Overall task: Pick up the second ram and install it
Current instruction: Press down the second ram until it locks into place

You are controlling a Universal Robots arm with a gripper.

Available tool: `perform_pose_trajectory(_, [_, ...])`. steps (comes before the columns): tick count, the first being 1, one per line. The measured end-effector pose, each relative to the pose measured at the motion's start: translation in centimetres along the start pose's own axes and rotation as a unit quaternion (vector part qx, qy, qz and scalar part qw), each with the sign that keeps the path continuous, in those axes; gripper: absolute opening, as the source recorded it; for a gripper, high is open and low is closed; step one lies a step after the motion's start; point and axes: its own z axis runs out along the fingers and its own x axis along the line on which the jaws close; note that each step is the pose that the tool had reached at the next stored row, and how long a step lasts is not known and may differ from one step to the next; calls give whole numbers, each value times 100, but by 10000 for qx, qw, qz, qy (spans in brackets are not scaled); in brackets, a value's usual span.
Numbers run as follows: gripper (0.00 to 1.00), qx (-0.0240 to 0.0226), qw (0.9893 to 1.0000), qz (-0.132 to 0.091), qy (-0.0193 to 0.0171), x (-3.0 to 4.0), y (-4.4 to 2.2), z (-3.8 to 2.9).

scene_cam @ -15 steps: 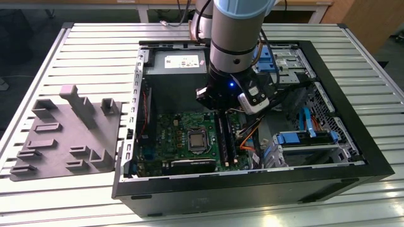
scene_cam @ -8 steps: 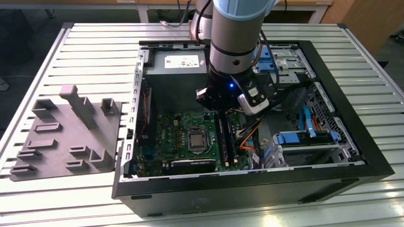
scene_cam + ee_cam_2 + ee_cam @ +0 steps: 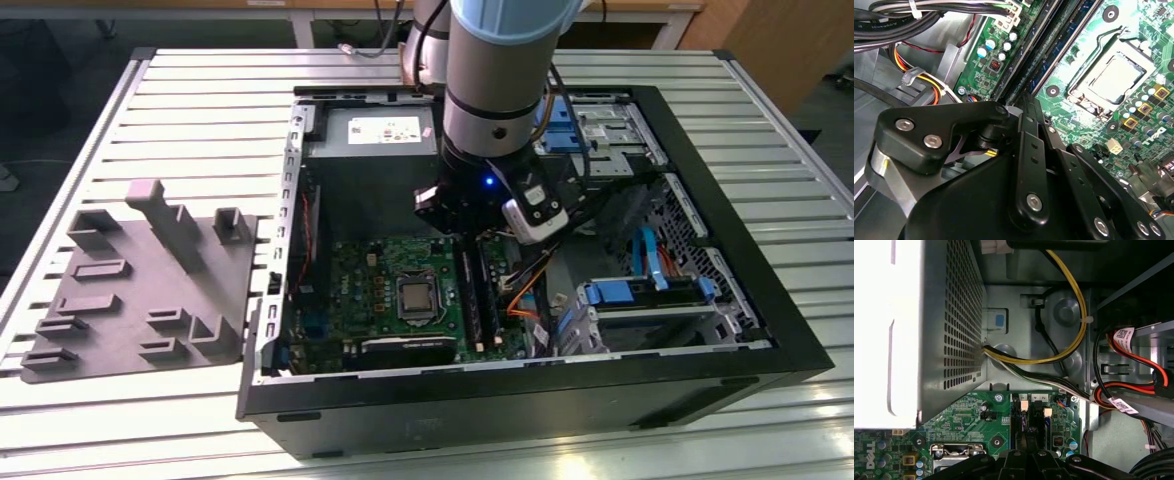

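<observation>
The open black computer case (image 3: 747, 340) lies on its side on the slatted metal table (image 3: 187, 110), and in it sit the green motherboard (image 3: 380, 290) with its silver processor socket (image 3: 418, 297), a grey power supply box (image 3: 374, 130), blue drive brackets (image 3: 627, 292) and bundles of coloured cables (image 3: 1064, 335). The arm reaches down into the case, its black gripper (image 3: 461, 228) poised over the long black memory slots (image 3: 478, 300). In the second wrist view the gripper's fingers (image 3: 1029, 130) look drawn close together directly above the slots (image 3: 1054, 45), though whether they clamp the thin dark blue-green memory board cannot be told. Beside the case on the exterior view's left rests a grey moulded fixture tray (image 3: 134, 290).
</observation>
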Motion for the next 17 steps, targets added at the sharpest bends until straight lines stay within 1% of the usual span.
perform_pose_trajectory(13, [11, 0, 10000, 0, 0, 0, 0, 9])
perform_pose_trajectory(17, [11, 0, 10000, 0, 0, 1, -1, 20])
